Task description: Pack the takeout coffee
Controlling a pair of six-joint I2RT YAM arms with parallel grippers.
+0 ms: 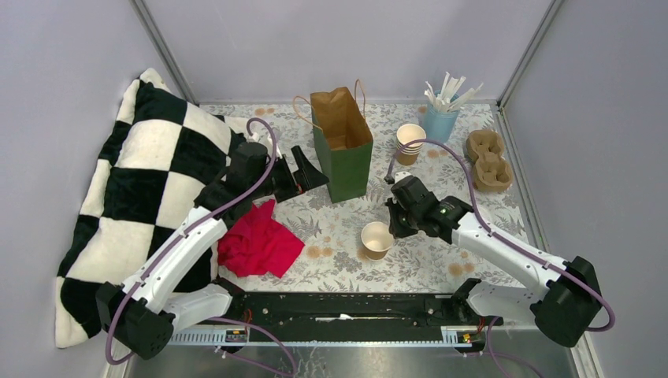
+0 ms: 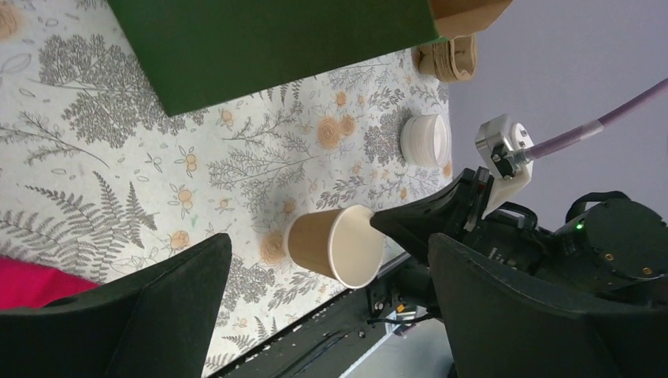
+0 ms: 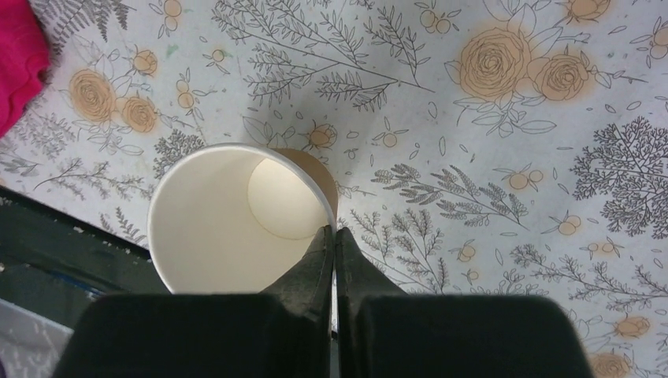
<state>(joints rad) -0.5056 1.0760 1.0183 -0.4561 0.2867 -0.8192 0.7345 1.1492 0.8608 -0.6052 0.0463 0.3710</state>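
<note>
- Progress: nothing looks packed; the green bag (image 1: 341,153) stands open, though its inside is only partly visible.
- The right gripper (image 3: 332,233) is pinched tight on the rim of an unlidded paper cup (image 1: 376,239), which is near the front rail and well apart from the bag.
- The left gripper (image 1: 313,169) is spread wide and empty, just beside the bag's left wall.
- Left to do: a stack of white lids stands on the table, and the cup stack (image 1: 409,142) waits beside the bag.
- Room: the floral table (image 1: 339,228) is bare between cup and bag.
</note>
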